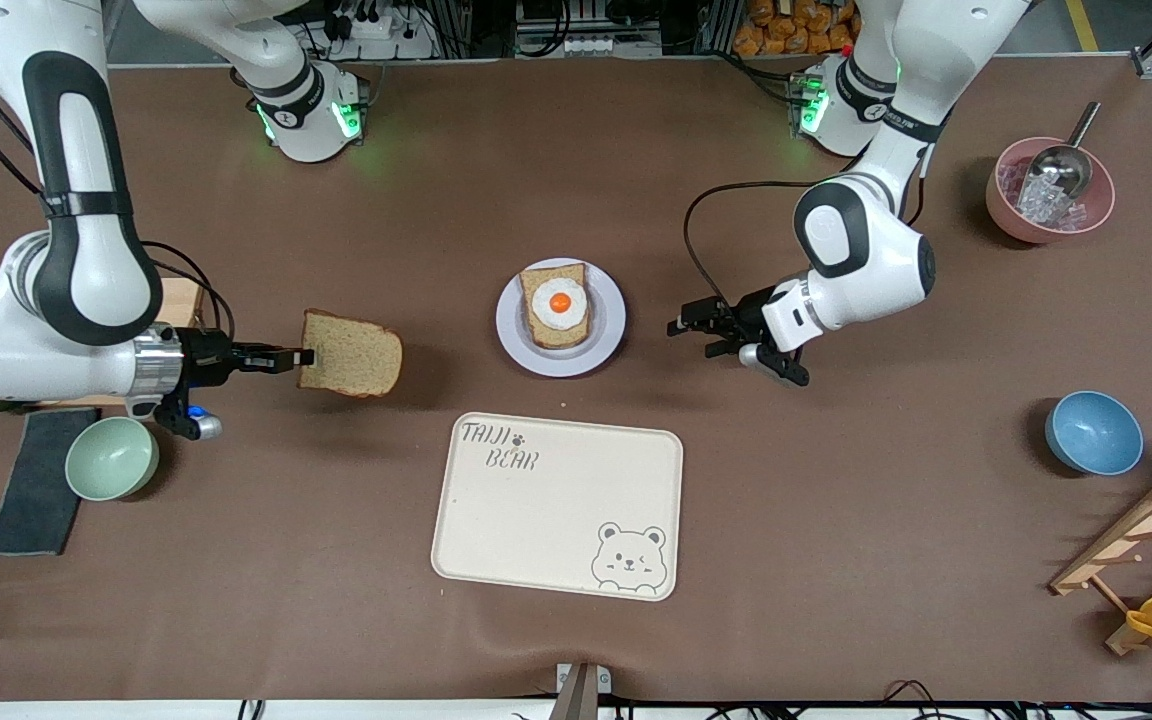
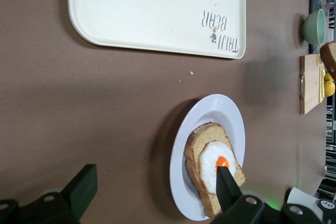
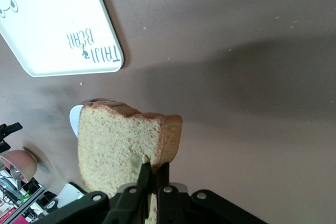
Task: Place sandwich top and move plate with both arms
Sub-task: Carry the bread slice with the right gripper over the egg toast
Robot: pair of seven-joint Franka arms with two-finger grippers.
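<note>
The right pincer (image 1: 304,356) grips the sandwich top (image 1: 356,354) above the tabletop (image 1: 836,520), while the left pincer (image 1: 688,335) waits open beside the plate (image 1: 608,318).

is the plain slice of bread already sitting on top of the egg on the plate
No, the sandwich top is up in the right gripper, over bare table toward the right arm's end, apart from the plate.

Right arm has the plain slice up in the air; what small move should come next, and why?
Probably carry the sandwich top, clamped in the right gripper, across until it is over the egg slice on the plate. The open left gripper waits beside the plate.
</note>
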